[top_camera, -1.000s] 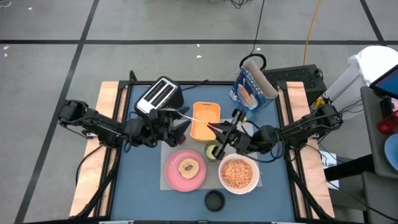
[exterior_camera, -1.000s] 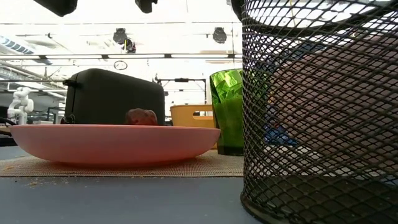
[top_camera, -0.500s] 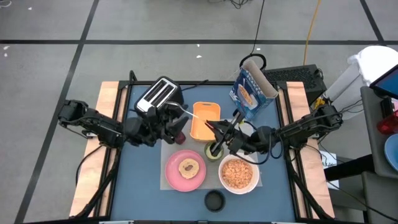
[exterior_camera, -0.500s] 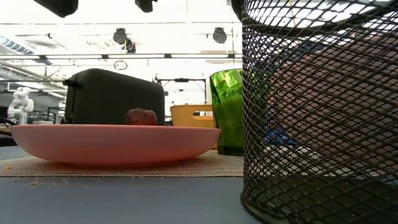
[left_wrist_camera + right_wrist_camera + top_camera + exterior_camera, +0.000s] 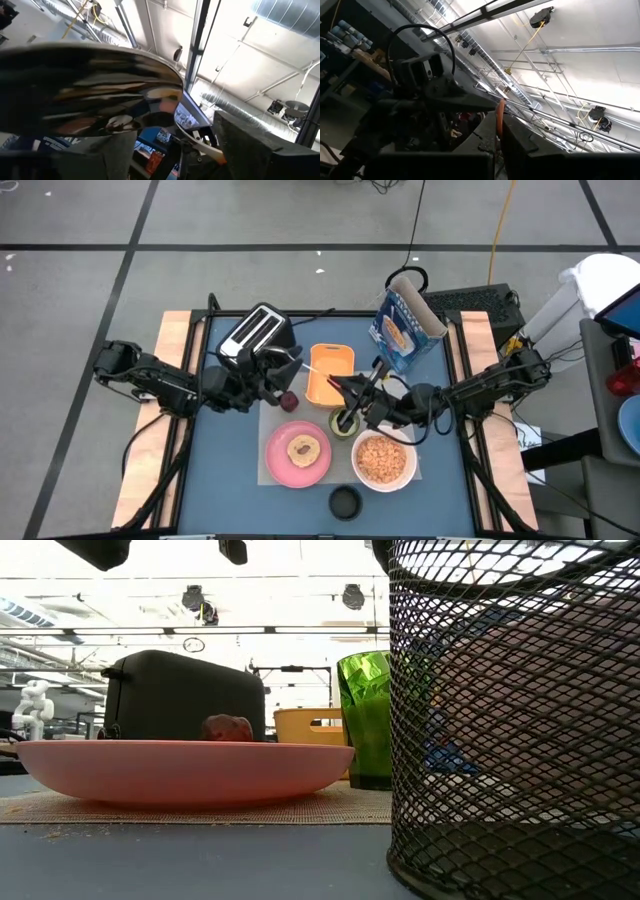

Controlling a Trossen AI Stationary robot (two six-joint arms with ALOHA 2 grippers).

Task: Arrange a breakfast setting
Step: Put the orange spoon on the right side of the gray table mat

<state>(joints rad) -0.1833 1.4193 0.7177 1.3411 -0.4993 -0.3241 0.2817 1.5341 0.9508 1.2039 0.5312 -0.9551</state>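
High view: the blue table point(image 5: 235, 480) fills the middle of the frame. Lower centre, the pink round plate point(image 5: 297, 452) holds a bagel half point(image 5: 303, 448). To its right the white bowl point(image 5: 384, 460) is full of orange-brown cereal. Just above the bowl stands the small green cup point(image 5: 343, 422), and the red-handled spoon point(image 5: 366, 390) is held in the air, reaching left toward the left gripper. The right gripper point(image 5: 358, 392), closed on the red-handled spoon, sits just above the cup. The orange rectangular tray point(image 5: 330, 370) lies at centre with nothing visible inside. Left of it, the dark-red fruit point(image 5: 289, 397) rests on the table, just off the tray's lower left corner. The left gripper point(image 5: 281, 383) is high above the table, fingers partly apart around the spoon's metal head; whether it actually grips cannot be told. The black-and-silver toaster point(image 5: 256, 332) stands upper left of centre. The blue cereal box point(image 5: 405, 325) stands tilted at upper right, its top open. A black mesh cup point(image 5: 345, 501) sits at the bottom centre.

Low view: the plate spans the lower left with the dark-red fruit behind it showing above its rim; the toaster behind it, the tray and green cup at centre, the mesh cup filling the right.

Left wrist view: blurred shiny metal close up.

Right wrist view: an orange-red sliver between dark fingers
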